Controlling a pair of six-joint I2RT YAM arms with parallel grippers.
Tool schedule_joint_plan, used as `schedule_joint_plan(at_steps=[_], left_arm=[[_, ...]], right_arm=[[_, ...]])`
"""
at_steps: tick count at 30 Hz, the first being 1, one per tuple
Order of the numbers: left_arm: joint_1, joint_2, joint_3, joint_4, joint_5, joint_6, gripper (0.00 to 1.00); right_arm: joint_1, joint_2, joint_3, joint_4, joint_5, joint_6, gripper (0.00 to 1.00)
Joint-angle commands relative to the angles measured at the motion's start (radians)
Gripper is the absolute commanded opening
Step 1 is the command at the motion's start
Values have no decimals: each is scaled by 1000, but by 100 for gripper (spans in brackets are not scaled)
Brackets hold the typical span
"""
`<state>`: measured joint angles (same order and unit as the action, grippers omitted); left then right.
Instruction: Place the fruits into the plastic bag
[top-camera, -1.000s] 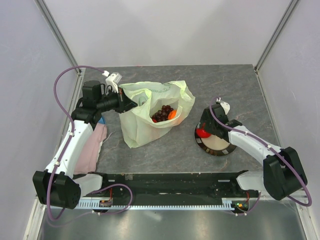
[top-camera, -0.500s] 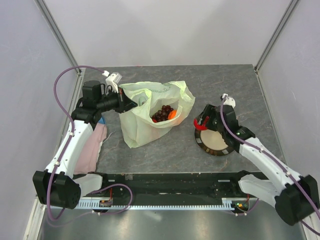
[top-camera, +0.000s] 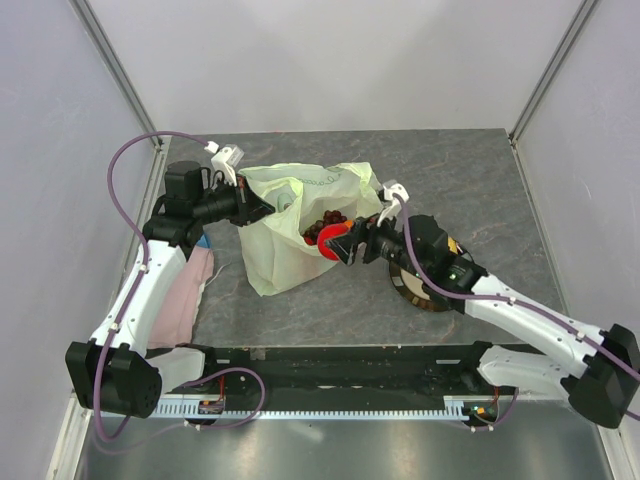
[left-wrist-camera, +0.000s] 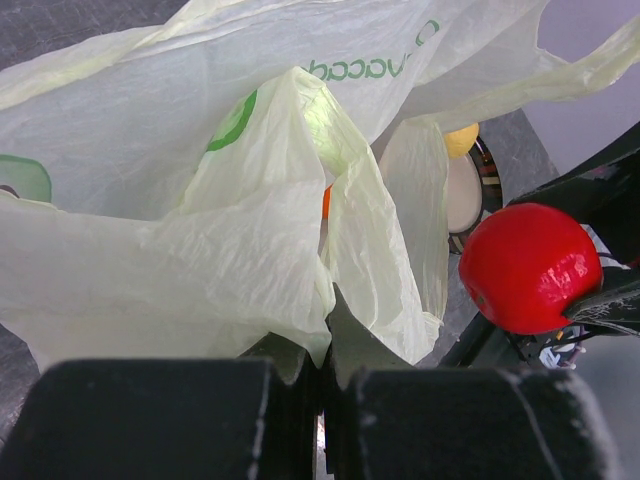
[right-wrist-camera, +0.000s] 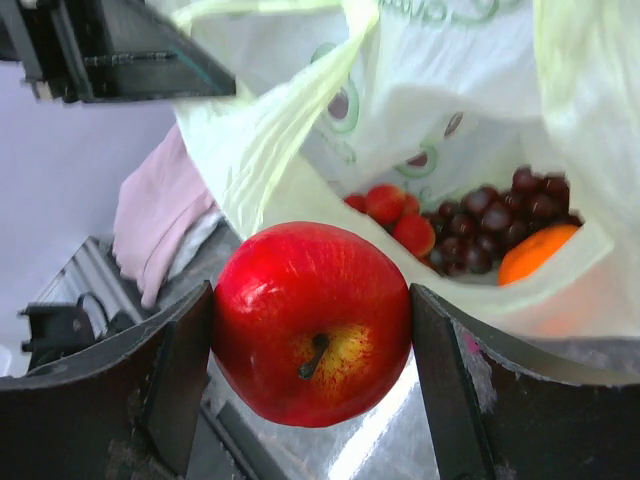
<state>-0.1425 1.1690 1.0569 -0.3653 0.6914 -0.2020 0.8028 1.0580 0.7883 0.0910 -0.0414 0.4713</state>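
From above, your right gripper (top-camera: 347, 244) held the red apple (top-camera: 332, 240) at the mouth of the plastic bag (top-camera: 270, 260), while your left gripper (top-camera: 262, 209) gripped its left rim. Your left wrist showed jaws pinched together on a bag fold, with possibly a lemon (left-wrist-camera: 460, 138) beyond. Your right wrist showed jaws clamping the apple above grapes (right-wrist-camera: 490, 225) and an orange (right-wrist-camera: 535, 252) inside.

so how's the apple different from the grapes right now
The red apple is clamped in the jaws of the right gripper, outside the plastic bag; the grapes lie inside it, beside an orange. The apple is one big, glossy, bright red fruit with a stem; the grapes are a bunch of small dark purple ones. Both are round fruits.
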Motion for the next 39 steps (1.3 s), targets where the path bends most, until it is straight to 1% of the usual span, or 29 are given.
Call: schedule_joint_plan(at_steps=[1, 4, 6, 10, 11, 12, 14, 19, 24, 29, 32, 33, 35, 36, 38, 39], left_arm=[[1, 1, 5, 23, 28, -22, 2], [1, 3, 5, 25, 28, -22, 2], [1, 4, 5, 23, 28, -22, 1], [1, 6, 5, 25, 28, -22, 2], [1, 4, 6, 23, 28, -22, 2], [1, 6, 5, 23, 26, -22, 2], [1, 8, 5, 25, 26, -22, 2], [1, 8, 6, 25, 28, -22, 1], [1, 8, 5, 23, 28, -22, 2], [1, 8, 5, 23, 28, -20, 1], [1, 8, 5, 23, 30, -22, 1], [1, 8, 5, 23, 30, -22, 2], [1, 6, 5, 25, 30, -20, 2], [1, 6, 5, 25, 28, -22, 2], [1, 6, 5, 23, 28, -20, 1], [1, 6, 6, 23, 28, -22, 2]], right_arm=[[27, 69, 126, 110, 168, -43, 49], [42, 154, 193, 87, 251, -66, 49], [62, 227, 250, 34, 308, -91, 49], [117, 335, 330, -34, 469, -146, 49], [130, 379, 351, -80, 548, -158, 49], [150, 405, 399, -100, 583, -171, 49], [165, 468, 436, -169, 655, -183, 49], [170, 571, 494, -243, 718, -148, 50], [170, 672, 572, -370, 767, -100, 51], [165, 711, 569, -395, 752, -66, 54], [158, 718, 563, -401, 741, -50, 59], [156, 721, 562, -401, 739, -46, 63], [148, 723, 557, -401, 727, -40, 67], [145, 723, 555, -401, 724, -34, 73], [147, 721, 554, -399, 716, -34, 80], [147, 721, 554, -399, 716, -34, 85]])
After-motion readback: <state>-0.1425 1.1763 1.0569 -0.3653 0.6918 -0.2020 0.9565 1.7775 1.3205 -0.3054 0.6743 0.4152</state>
